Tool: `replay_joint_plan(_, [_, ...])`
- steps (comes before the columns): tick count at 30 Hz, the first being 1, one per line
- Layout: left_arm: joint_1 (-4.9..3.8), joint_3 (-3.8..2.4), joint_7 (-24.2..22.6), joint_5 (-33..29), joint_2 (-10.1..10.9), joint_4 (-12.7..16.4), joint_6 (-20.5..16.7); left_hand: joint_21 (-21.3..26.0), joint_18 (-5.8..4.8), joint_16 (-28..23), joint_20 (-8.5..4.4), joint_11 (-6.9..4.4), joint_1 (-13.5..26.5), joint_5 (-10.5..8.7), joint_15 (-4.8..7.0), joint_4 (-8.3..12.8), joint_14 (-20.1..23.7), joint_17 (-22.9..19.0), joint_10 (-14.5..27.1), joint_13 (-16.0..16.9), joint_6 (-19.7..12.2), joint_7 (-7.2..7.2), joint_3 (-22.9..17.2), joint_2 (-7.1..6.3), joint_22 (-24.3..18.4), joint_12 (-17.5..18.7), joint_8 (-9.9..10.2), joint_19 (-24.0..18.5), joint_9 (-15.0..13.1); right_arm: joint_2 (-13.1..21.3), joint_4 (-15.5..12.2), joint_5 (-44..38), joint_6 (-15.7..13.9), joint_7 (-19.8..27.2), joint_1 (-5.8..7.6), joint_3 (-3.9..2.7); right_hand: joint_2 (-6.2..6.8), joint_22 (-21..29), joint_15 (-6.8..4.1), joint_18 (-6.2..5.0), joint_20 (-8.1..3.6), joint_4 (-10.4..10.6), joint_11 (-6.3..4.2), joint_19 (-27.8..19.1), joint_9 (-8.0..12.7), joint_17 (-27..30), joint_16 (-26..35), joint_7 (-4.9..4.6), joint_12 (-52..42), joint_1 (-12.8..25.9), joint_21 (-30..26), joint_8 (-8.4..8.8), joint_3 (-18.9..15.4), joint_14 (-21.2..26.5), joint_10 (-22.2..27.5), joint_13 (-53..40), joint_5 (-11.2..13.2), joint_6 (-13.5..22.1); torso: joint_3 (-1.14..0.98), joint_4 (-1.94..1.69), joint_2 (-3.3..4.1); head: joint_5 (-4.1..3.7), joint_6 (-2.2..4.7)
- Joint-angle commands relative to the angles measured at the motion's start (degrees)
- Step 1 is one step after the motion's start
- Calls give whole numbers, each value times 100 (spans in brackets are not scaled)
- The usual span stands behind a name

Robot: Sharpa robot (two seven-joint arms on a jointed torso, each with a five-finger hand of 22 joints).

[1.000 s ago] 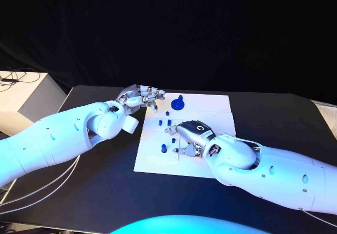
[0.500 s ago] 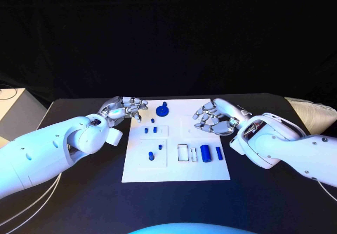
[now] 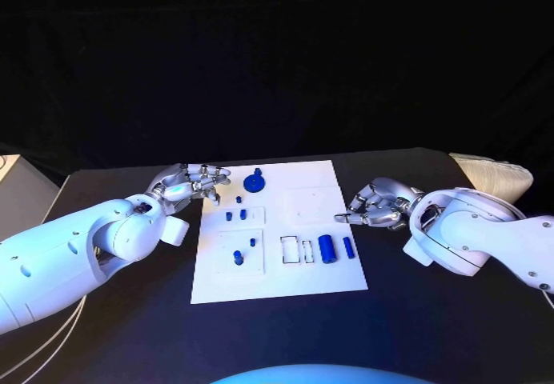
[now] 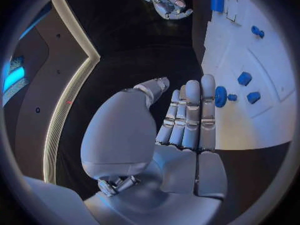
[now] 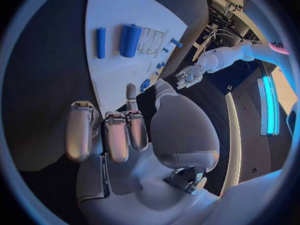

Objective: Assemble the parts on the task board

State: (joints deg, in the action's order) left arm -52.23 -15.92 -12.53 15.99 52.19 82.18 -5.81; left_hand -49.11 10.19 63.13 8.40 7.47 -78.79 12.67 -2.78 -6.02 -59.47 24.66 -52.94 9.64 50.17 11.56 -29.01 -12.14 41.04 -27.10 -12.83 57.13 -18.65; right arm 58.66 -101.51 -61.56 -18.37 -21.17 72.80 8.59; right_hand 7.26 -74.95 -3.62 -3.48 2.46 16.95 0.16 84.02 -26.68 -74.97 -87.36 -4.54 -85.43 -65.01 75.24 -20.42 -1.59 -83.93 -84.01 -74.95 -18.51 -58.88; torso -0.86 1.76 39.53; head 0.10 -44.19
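Note:
The white task board (image 3: 303, 204) lies in the middle of the black table. A round blue part (image 3: 255, 181) sits near its far edge, and small blue pegs (image 3: 237, 214) stand in its left half. A thick blue cylinder (image 3: 328, 248) and a thin one (image 3: 349, 247) lie beside two empty slots (image 3: 298, 249). My left hand (image 3: 190, 182) hovers at the board's far left corner, fingers loosely curled, holding nothing. Its fingers (image 4: 190, 112) end close to a round blue part (image 4: 220, 96). My right hand (image 3: 379, 206) hangs just off the board's right edge, empty, its fingers (image 5: 115, 132) bent.
A white box (image 3: 10, 168) stands at the table's far left edge and a pale object (image 3: 491, 178) at the far right. Bare black tabletop (image 3: 277, 328) lies in front of the board.
The camera has shifted. My right hand has left the board's middle and drawn back past its right edge, uncovering the two blue cylinders. My left hand stays by the far left corner.

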Motion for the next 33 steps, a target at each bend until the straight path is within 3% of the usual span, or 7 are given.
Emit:
replay_joint_plan(1, [22,-4,-43,-53,-16,21,61,35,37,-36,10,8,-31,18,-41,-40,5,-7,37,-5,-37,-15,7,30,-8,-30,-6,27,-1,-7,-85,-288,553,-1096,-36,16,-65,-553,-48,47,-54,6,-48,248,-172,-780,-35,53,-27,146,38,-117,-227,-467,-294,-1015,15,-8,9,3,2,-19,-10])
replay_joint_plan(13, [40,-5,-47,-20,-25,101,49,37,37,-37,10,7,-36,20,-41,-40,7,-7,37,-5,-37,-16,5,31,-9,-32,-7,27,-1,-325,-46,-488,521,-1755,-230,63,-19,-635,-56,65,-65,12,-55,258,-422,-952,-90,62,-9,337,124,-234,-498,-498,-282,-1017,158,87,26,-17,10,-85,-84])
replay_joint_plan(19, [41,-5,-52,-5,-19,187,57,41,36,-37,11,10,-24,21,-42,-59,9,-8,43,-6,-41,-13,10,33,-11,-35,-8,27,-1,-485,61,-500,576,-1813,-305,70,-24,-662,-54,70,-62,10,-55,261,-514,-992,-102,65,-11,384,151,-281,-536,-504,-284,-1026,301,112,24,-10,16,-98,-117])
replay_joint_plan(27, [41,-5,-61,-1,2,241,59,50,35,-37,16,13,8,19,-48,-97,15,-9,52,-8,-48,-12,26,31,-16,-40,-8,23,0,-632,72,-500,470,-1776,-365,72,-20,-669,-54,72,-62,10,-56,262,-532,-998,-104,67,-8,381,159,-294,-539,-505,-282,-1024,319,109,13,-3,15,-85,-143])
replay_joint_plan(33, [41,-5,-53,22,18,247,51,52,35,-37,16,13,9,20,-48,-102,17,-10,53,-8,-49,-13,26,33,-17,-41,-8,22,-1,-717,60,-513,460,-1744,-378,72,-22,-676,-54,74,-62,8,-58,264,-547,-1011,-108,70,3,367,168,-306,-537,-508,-274,-1014,309,106,21,-7,17,-58,-169])
